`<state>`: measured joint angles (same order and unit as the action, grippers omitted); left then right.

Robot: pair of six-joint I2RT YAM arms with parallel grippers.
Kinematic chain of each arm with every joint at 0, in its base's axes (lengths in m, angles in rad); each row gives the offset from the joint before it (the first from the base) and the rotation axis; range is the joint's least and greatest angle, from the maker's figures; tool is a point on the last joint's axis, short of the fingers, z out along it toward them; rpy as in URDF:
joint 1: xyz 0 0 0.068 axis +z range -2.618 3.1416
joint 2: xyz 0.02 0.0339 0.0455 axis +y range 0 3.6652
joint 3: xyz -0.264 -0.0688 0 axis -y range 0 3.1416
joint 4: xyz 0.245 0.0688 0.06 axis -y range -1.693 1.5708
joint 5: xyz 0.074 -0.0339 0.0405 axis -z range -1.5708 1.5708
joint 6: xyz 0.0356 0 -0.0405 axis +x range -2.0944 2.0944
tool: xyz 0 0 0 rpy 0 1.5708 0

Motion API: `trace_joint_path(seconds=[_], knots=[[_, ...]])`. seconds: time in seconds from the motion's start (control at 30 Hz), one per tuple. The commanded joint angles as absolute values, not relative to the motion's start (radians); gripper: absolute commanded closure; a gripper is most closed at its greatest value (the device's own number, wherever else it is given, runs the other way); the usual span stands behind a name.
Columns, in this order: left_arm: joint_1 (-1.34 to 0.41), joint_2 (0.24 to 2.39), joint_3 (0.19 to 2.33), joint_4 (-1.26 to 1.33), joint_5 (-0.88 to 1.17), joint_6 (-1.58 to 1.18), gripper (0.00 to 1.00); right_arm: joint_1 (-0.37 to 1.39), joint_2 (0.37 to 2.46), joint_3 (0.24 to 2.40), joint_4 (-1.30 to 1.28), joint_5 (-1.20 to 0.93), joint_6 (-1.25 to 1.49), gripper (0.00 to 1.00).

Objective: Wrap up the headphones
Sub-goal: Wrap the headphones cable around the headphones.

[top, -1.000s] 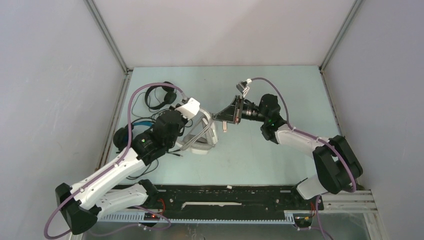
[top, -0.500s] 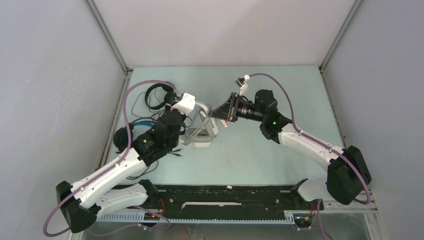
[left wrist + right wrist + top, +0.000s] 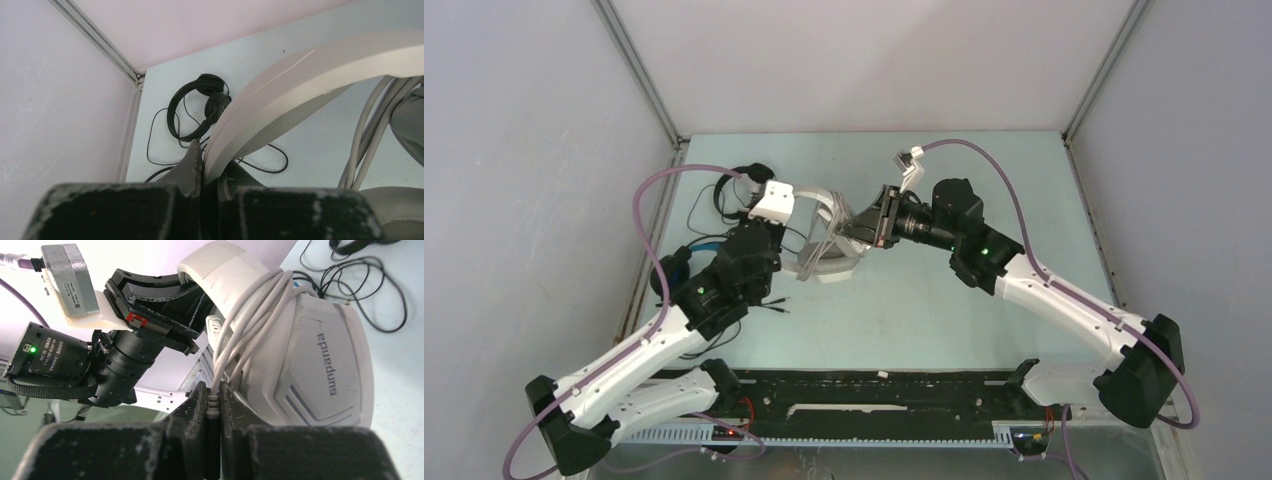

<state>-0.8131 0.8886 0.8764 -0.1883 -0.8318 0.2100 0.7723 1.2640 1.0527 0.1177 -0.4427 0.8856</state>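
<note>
Over the pale green table [image 3: 944, 310], the white headset [image 3: 832, 262] sits left of centre between our 2 arms. Our left gripper [image 3: 204, 160] is clamped on its headband [image 3: 300, 70]; our right gripper [image 3: 212, 392] pinches its pale cable [image 3: 245, 315].

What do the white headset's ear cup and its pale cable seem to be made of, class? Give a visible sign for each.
The white headset: its ear cup looks like hard moulded plastic, matt; crisp edges and printed lettering. The pale cable: likely rubbery plastic sheath, smooth; it curves in several loops beside the cup.
</note>
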Motion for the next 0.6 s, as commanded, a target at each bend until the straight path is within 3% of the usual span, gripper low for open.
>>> trace_joint_path(seconds=[0.0,0.57], knots=[[-0.790,0.808,0.813,0.071,-0.928,0.181,1.00,0.814,1.205,1.144,0.017,-0.436,0.803,0.92],[-0.790,0.784,0.795,0.268,-0.846,0.202,1.00,0.866,1.190,1.197,0.025,-0.452,0.755,0.76]])
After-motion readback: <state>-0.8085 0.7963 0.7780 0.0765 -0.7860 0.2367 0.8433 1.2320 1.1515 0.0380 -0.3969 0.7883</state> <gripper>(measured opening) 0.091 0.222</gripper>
